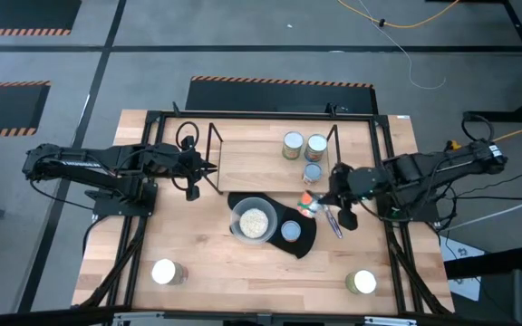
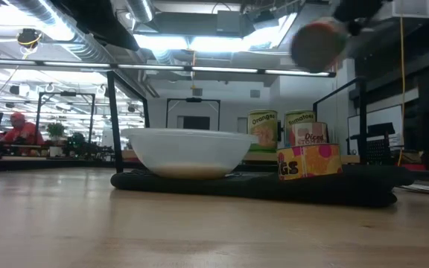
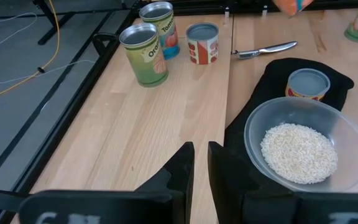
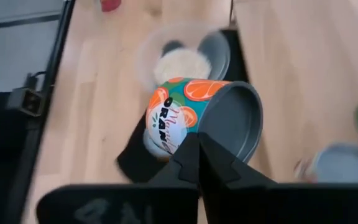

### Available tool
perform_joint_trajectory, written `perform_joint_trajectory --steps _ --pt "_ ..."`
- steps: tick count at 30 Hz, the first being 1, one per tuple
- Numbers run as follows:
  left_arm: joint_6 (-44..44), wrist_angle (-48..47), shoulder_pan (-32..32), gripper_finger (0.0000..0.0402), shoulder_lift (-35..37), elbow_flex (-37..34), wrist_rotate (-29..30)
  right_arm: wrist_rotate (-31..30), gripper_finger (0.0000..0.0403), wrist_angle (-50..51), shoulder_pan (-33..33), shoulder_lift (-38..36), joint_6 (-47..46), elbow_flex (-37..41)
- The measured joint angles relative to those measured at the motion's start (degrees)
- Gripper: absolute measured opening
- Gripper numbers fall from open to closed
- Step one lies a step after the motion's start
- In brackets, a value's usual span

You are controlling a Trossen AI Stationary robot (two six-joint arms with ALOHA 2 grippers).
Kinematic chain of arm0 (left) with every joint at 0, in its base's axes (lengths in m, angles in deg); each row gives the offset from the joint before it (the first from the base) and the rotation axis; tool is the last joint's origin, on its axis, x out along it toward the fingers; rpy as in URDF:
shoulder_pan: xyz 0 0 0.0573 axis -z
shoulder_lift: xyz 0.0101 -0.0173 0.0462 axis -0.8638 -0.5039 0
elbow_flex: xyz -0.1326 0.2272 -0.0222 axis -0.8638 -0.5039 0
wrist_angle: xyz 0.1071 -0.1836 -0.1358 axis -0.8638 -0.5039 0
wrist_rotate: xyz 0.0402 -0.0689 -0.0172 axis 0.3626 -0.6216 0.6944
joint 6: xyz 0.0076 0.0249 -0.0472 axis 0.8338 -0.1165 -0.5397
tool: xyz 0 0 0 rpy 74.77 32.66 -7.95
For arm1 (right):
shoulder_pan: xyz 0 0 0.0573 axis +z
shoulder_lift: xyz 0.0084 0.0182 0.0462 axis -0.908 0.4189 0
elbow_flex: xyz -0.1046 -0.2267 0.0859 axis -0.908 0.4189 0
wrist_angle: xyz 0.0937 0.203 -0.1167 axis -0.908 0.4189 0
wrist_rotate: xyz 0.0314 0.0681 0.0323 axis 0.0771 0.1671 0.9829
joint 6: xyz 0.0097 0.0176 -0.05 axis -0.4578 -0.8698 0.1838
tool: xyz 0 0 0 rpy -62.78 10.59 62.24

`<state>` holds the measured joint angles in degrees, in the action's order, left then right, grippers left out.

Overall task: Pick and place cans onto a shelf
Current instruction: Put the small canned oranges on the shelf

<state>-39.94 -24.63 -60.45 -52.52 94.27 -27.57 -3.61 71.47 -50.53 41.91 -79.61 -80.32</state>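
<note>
Teal can [image 4: 185, 115] with orange slices and black and red lettering, grey top. Green-labelled cans [image 3: 145, 55] with silver tops. Red-and-white can [image 3: 202, 43]. Black mat [image 1: 306, 237], clear bowl [image 3: 303, 146] of white grains, pale wood tabletop [image 1: 216, 272].

Orange-patterned can [image 4: 197, 118] in the right wrist view with its lower rim hidden behind dark fingers, blurred bowl [image 4: 179, 62] at its 12 o'clock, blurred can [image 2: 319, 45] at 1 o'clock in the low view, labels in the overhead view too small to read

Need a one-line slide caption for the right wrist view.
Right claw shut on an orange-labelled can, held above the black mat and bowl of grains.
</note>
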Motion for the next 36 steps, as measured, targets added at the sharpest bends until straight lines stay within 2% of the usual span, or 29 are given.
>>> perform_joint_trajectory --steps 6,10,16,22,25,28,31,36 --pt "0.1 0.0 0.0 0.004 0.0 0.0 0.0 -0.4 0.0 -7.4 -5.4 4.2 12.4 0.0" --pt "0.1 0.0 0.0 0.004 0.0 0.0 0.0 -4.2 0.0 -9.4 -8.4 7.4 17.9 0.0" --pt "0.1 0.0 0.0 0.004 0.0 0.0 0.0 -7.1 0.0 -10.8 -12.1 12.2 22.9 0.0" --pt "0.0 0.0 0.0 0.004 0.0 0.0 0.0 -6.9 0.0 -11.3 -14.0 15.9 24.1 0.0" --pt "0.0 0.0 0.0 0.004 0.0 0.0 0.0 -3.8 0.0 -11.4 -13.9 15.9 24.1 0.0" --pt "0.0 0.0 0.0 0.004 0.0 0.0 0.0 2.0 0.0005 -11.2 -13.4 15.5 22.9 0.0" --pt "0.0 0.0 0.0 0.004 0.0 0.0 0.0 8.1 0.0017 -11.2 -13.2 15.4 19.8 0.0" --pt "0.0 0.0 0.0 0.004 0.0 0.0 0.0 14.6 0.003 -11.2 -13.2 15.4 14.3 0.0"
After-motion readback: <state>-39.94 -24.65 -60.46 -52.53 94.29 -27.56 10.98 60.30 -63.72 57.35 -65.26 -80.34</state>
